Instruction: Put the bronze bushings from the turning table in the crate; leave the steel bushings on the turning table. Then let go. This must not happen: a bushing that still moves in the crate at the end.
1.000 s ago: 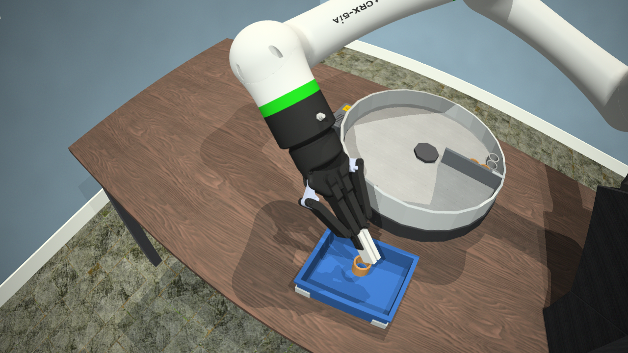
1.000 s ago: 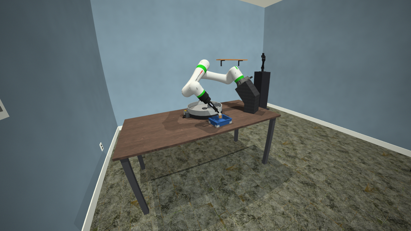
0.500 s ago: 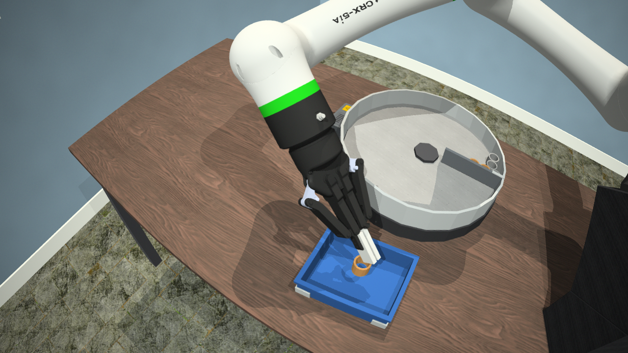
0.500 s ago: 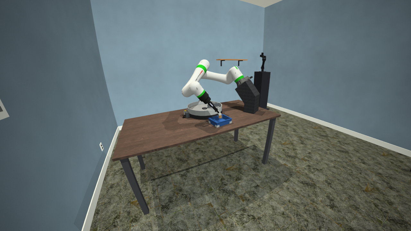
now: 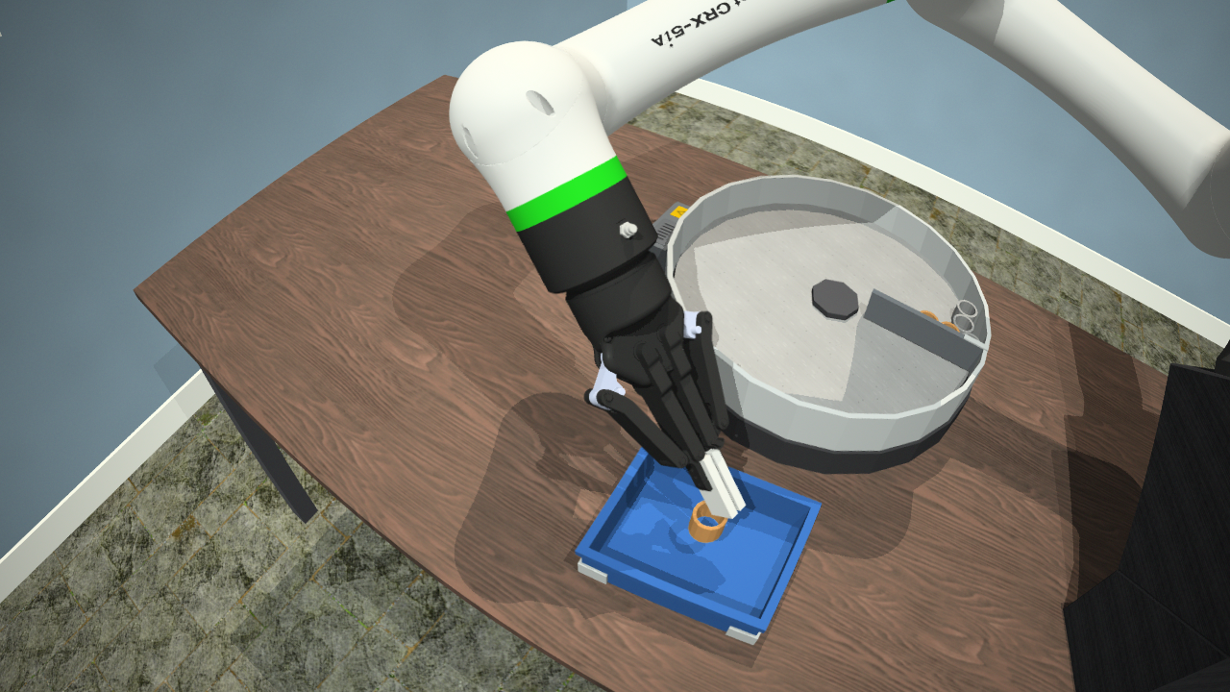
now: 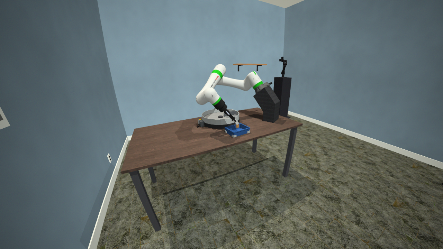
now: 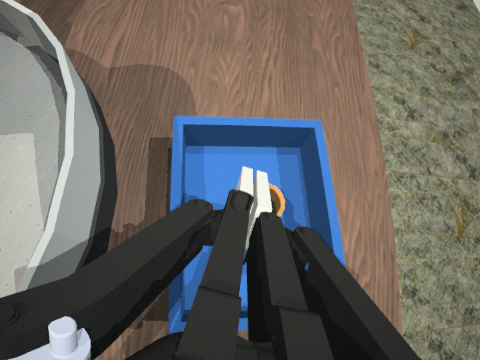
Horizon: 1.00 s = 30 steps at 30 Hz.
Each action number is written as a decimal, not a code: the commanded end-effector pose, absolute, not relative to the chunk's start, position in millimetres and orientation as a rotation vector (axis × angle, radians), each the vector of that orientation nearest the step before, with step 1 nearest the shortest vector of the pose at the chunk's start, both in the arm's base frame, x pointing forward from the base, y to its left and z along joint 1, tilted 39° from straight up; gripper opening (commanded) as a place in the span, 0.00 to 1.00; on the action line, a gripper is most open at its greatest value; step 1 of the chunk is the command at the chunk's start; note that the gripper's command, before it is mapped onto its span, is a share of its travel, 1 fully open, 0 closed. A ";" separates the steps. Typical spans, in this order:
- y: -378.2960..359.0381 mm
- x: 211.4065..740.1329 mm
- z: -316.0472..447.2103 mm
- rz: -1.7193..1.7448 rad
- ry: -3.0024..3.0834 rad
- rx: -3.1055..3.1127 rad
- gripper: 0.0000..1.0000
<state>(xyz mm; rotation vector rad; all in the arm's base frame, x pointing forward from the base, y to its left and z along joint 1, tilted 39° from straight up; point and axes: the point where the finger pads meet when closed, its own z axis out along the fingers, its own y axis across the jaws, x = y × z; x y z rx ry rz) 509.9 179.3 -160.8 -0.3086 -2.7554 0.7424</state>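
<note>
With its wrist angled down over the blue crate point(image 5: 671, 600) point(image 6: 241, 132) point(image 7: 250, 120), the white robot arm point(image 5: 528, 103) point(image 6: 203, 95) positions the gripper point(image 5: 727, 509) point(image 6: 236, 122) point(image 7: 249, 185) inside the outline of the crate rim, as seen from above. The pale fingertips stand nearly together, clamped on the thin wall of one bronze bushing point(image 5: 698, 531) point(image 6: 237, 126) point(image 7: 281, 201). The body of this bushing projects to one side of the fingers, its round opening visible in the top view. The bushing is located over the crate interior, apart from the side walls; its exact clearance from the crate floor cannot be read. The crate rests on the brown worktable point(image 5: 344, 258) point(image 6: 173, 142) point(image 7: 250, 50), near the round turning table point(image 5: 748, 284) point(image 6: 216, 121) point(image 7: 82, 150). A dark hub point(image 5: 834, 298) point(image 6: 220, 116) marks the center of the turning table, and a gray divider point(image 5: 920, 331) extends from near the hub to the outer wall. Behind the divider, two further bronze bushings point(image 5: 928, 314) are partly hidden. Two steel bushings point(image 5: 966, 300) are located beside them, near the outer wall of the turning table.
</note>
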 end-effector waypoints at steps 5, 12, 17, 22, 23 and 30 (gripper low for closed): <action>176.4 512.2 -165.4 0.742 -2.756 -0.308 0.00; 172.3 515.1 -171.5 0.742 -2.756 -0.308 0.00; 167.6 518.4 -178.5 0.742 -2.756 -0.308 0.00; 163.3 521.4 -184.9 0.742 -2.756 -0.308 0.00; 162.6 522.0 -186.0 0.742 -2.756 -0.308 0.00; 159.7 524.0 -190.2 0.742 -2.756 -0.308 0.00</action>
